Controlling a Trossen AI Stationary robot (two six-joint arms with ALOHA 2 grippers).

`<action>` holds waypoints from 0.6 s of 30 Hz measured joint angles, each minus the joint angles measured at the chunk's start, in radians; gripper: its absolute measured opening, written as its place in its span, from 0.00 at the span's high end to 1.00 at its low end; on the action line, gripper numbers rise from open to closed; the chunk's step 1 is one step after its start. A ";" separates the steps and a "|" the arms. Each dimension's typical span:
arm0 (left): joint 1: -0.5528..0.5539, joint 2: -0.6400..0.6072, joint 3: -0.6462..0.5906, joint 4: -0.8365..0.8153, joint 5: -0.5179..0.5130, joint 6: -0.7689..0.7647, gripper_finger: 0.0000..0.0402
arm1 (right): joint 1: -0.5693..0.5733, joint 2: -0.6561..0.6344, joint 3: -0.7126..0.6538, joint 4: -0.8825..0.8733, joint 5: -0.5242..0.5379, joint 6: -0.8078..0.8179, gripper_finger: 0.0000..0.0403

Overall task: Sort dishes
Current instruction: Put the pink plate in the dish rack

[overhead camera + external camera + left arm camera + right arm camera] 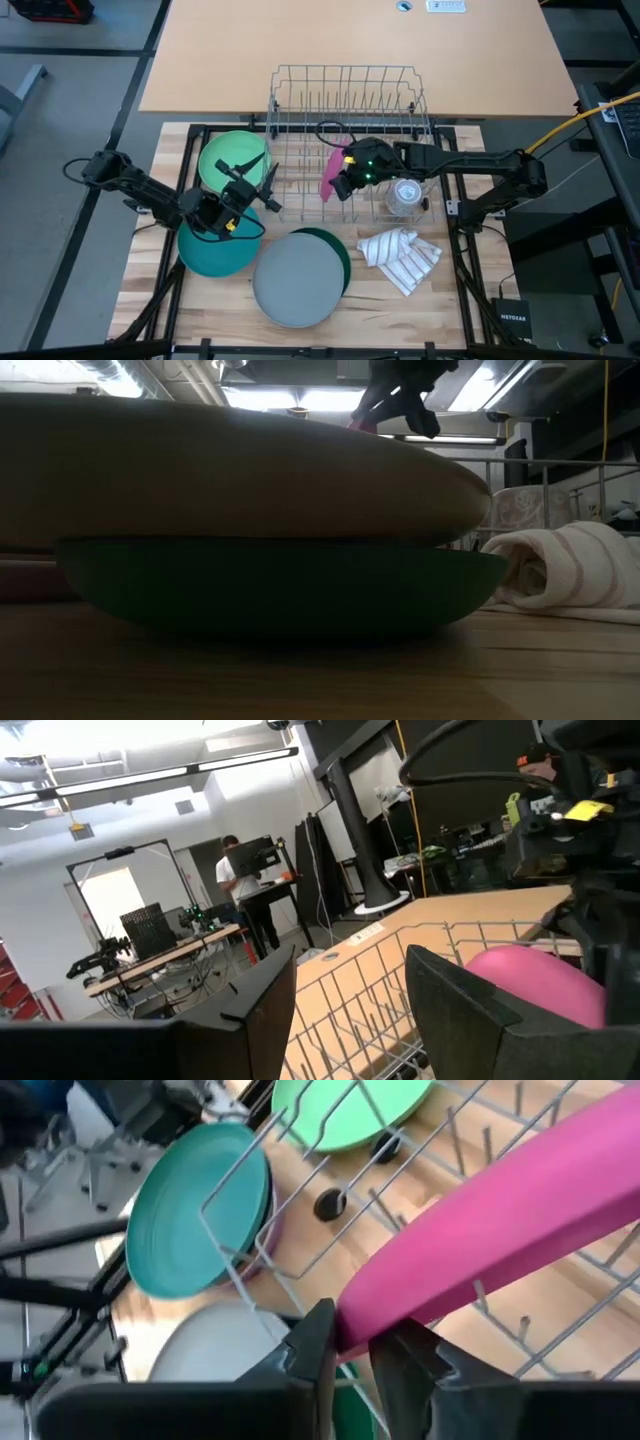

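Standing on edge between the wires of the dish rack [345, 110], the pink plate [330, 175] is being slotted in so it leans upright among the prongs, which is likely why it is being gripped at its rim and not across its face. The right gripper [345, 1355] is pinching that rim; its two fingers are sitting narrowly apart with the plate edge between them, touching on both sides (whether the grip is slackening I cannot tell from the pictures). A glass cup [405, 195] is standing in the rack just beside the gripper.

On the boards in front of the rack, a grey plate [295, 278] is lying on top of a dark green one [340, 255], and a striped cloth [400, 258] is lying crumpled to one side.

The left gripper [245, 195] is hovering with fingers partly open and empty, above where the light green plate [230, 155] and the teal plate [215, 250] are lying next to each other.
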 joint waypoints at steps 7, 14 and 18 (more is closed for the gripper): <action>0.000 0.000 0.000 -0.008 0.000 0.000 0.55 | 0.002 0.000 0.000 0.000 -0.064 -0.016 0.95; 0.000 0.000 0.000 -0.013 0.000 0.000 0.55 | 0.001 0.000 0.000 0.004 -0.089 -0.043 0.96; 0.000 0.000 0.000 -0.016 0.000 0.000 0.55 | 0.001 0.000 0.000 0.015 -0.120 -0.047 0.97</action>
